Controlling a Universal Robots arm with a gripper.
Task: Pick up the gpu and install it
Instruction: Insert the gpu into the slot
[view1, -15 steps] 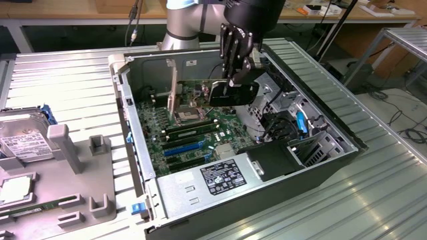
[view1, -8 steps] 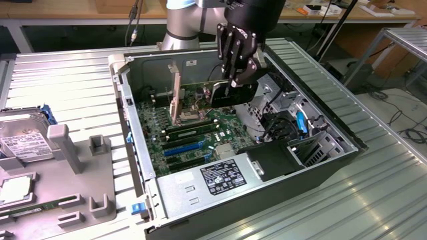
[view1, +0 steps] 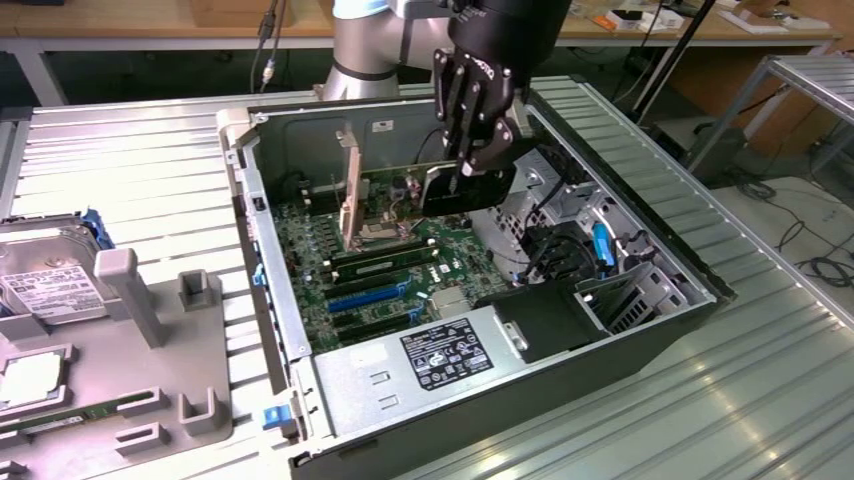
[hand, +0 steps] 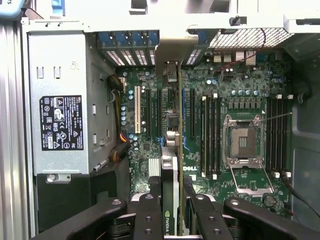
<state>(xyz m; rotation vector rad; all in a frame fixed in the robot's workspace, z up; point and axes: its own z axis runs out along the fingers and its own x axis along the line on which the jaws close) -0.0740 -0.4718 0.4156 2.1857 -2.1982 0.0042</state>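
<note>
end effector (view1: 470, 170) holds gpu (view1: 463, 196) on edge (long axis along the slots (hand: 192, 112)).

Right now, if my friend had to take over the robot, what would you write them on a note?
Fingers: shut on the gpu, gripping it from above.
Gpu: held on edge inside the open computer case, over the card slots of the motherboard.
Done: the gpu is picked up and is inside the case.
Left: it does not look pushed into a slot yet. I can't tell for sure whether it touches one.
</note>
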